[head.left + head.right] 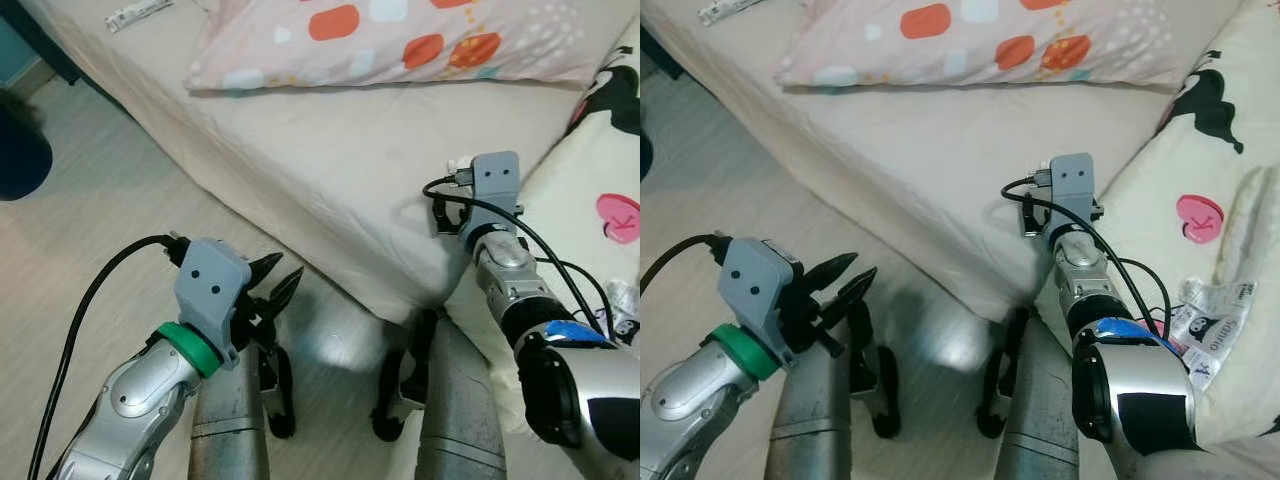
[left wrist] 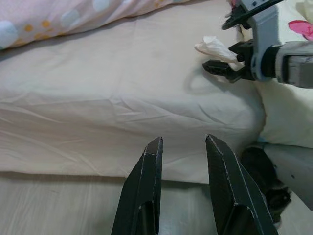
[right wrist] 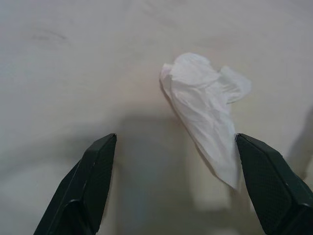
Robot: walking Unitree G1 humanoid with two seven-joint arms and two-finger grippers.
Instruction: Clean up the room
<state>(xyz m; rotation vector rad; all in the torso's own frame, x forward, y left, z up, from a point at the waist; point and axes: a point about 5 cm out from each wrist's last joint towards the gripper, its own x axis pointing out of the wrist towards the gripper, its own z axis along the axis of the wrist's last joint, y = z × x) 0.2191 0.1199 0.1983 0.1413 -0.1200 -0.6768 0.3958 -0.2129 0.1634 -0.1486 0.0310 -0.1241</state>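
A crumpled white tissue lies on the cream bed sheet, close to the mattress corner. My right gripper hovers just over it, open, with one finger on each side of the tissue and nothing held. From the left wrist view, the tissue sits between the right gripper's spread fingers. My left gripper hangs open and empty above the floor, in front of the bed's side. In the eye views the right wrist housing hides the tissue.
A pillow with orange and blue spots lies at the bed's far side. A printed quilt covers the right, with a printed paper wrapper on it. Pale wood floor lies left of the bed, with a dark blue object.
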